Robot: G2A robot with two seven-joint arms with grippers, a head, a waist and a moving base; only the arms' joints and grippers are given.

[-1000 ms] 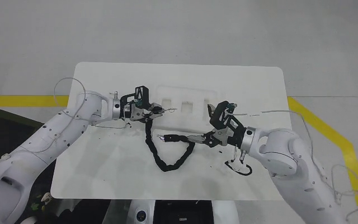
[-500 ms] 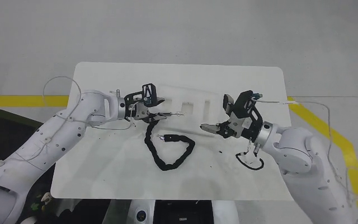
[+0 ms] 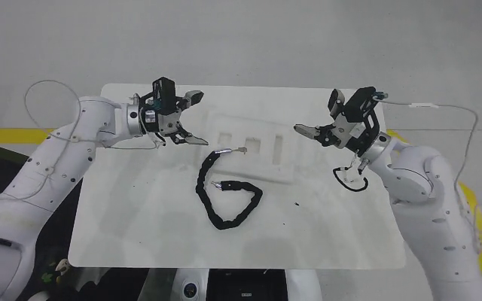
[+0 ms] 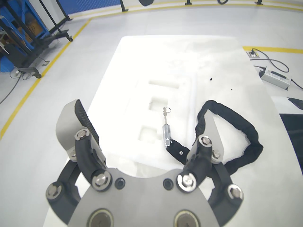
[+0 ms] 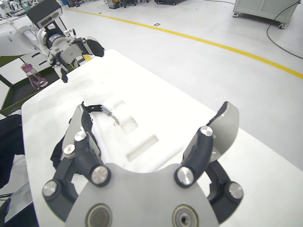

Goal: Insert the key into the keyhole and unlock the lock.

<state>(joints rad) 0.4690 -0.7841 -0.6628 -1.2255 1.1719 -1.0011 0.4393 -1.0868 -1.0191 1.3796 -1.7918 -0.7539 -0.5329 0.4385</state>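
Top view, key [image 3: 236, 150] in lock [image 3: 220, 153], left tool [image 3: 202, 118], right tool [image 3: 314, 112] agape

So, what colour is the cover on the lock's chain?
The chain cover is black, the lock cylinder silver; clearest in the left wrist view.

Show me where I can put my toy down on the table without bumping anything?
The table is bare along its near edge, in front of the chain lock, and at both near corners. The far strip beyond the foam tray is bare too. The middle is crowded: chain lock, key and foam tray sit close together.
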